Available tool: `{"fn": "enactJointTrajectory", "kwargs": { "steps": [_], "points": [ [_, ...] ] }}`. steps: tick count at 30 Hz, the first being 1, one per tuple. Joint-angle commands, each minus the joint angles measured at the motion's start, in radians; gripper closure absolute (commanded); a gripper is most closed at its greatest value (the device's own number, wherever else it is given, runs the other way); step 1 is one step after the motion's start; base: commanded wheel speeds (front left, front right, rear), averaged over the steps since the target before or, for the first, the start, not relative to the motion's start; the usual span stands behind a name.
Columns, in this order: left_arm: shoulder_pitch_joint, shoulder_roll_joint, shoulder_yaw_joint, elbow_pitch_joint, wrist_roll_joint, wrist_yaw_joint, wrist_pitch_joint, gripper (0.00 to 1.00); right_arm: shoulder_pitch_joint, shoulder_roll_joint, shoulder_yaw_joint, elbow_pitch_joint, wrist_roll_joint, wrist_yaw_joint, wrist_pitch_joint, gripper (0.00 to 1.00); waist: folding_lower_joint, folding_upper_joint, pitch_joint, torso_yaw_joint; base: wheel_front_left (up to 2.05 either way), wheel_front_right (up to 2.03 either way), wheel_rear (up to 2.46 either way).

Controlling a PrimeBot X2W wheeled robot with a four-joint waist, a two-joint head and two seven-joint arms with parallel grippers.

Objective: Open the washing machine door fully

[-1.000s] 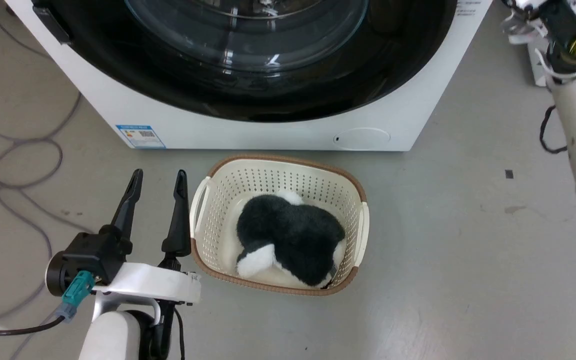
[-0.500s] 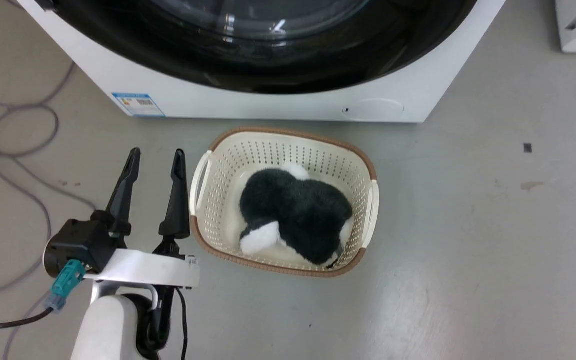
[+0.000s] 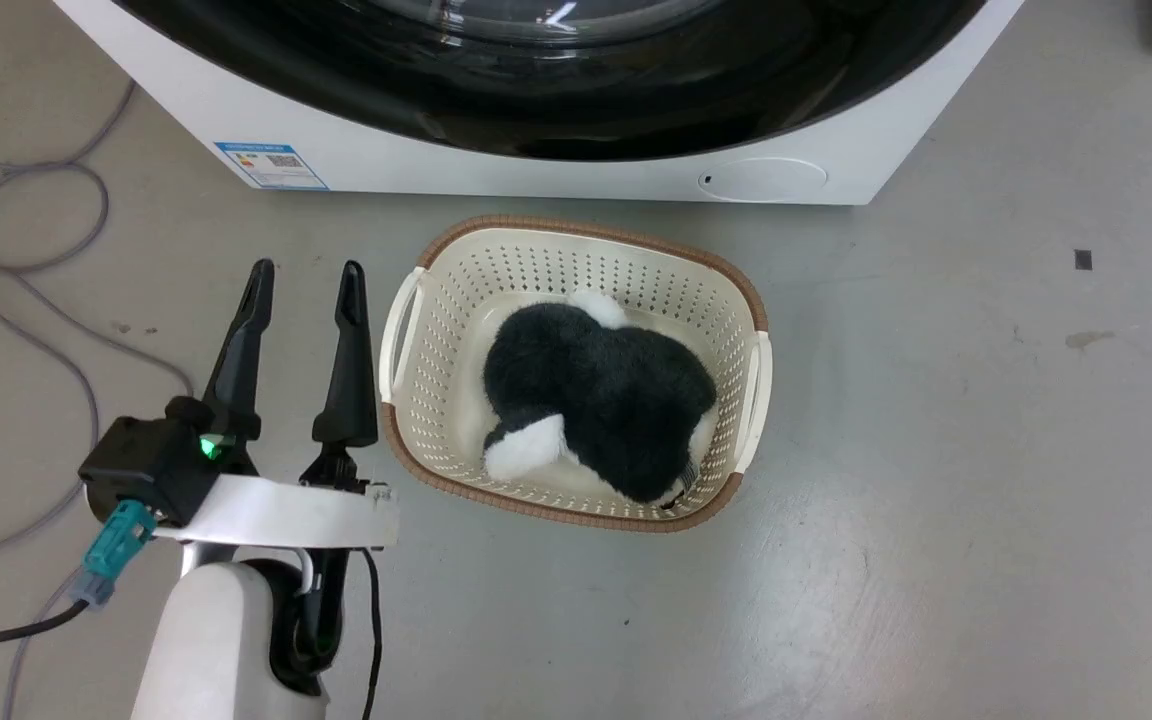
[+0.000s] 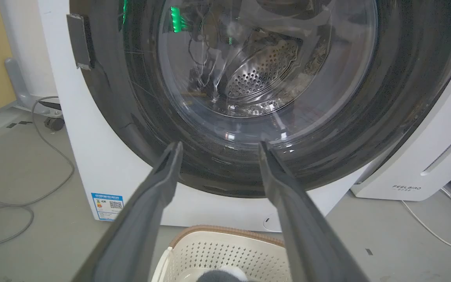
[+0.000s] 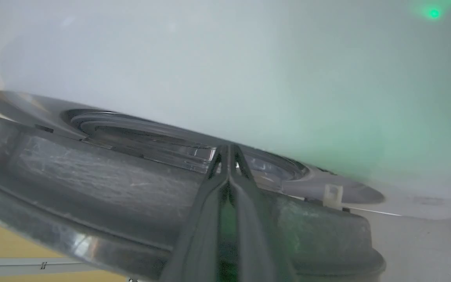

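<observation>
My left end effector (image 3: pixel 306 270) hovers high over the grey floor (image 3: pixel 936 450), its two long dark fingers apart and holding nothing, well higher than the cream perforated plastic basket with a brown woven rim (image 3: pixel 576 225). A black and white plush toy (image 3: pixel 596 410) lies in that basket. The big white front-loading washing machine (image 3: pixel 536 178) stands just beyond the basket, with a small blue sticker (image 3: pixel 271 165) low on its front. The large round glossy black washing machine door (image 4: pixel 225 78), with its bulging clear glass centre, sits across the machine's front in my left wrist view, and through the glass I see the perforated steel drum (image 4: pixel 264 74). A white appliance lettered FEELBIRD (image 4: pixel 417 156) stands beside the machine. My right end effector (image 5: pixel 229 150) has its fingers pressed together, tips at the door's dark rim by the glass; I cannot tell whether they touch it, nor how far the door stands open
</observation>
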Motion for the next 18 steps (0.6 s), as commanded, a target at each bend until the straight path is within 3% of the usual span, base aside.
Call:
{"fn": "enactJointTrajectory", "kwargs": {
  "steps": [1, 11, 18],
  "points": [
    [-0.020, 0.001, -0.001, 0.002, -0.010, -0.007, -0.009, 0.00, -0.033, 0.019, 0.011, 0.027, 0.025, 0.001, 0.024, 1.00, -0.0001, 0.0000, 0.003, 0.002, 0.00, 0.00, 0.00],
    [-0.022, 0.001, -0.008, 0.013, -0.022, -0.006, -0.015, 0.00, -0.035, 0.031, -0.005, 0.057, 0.036, 0.001, 0.172, 1.00, -0.0001, 0.0000, -0.012, 0.003, 0.00, 0.00, 0.00],
    [0.003, 0.001, -0.020, 0.041, -0.006, -0.001, -0.015, 0.00, 0.040, 0.062, -0.007, 0.057, 0.023, 0.001, 0.217, 1.00, -0.0001, 0.0000, -0.070, 0.006, 0.00, 0.00, 0.00]
  ]
}}
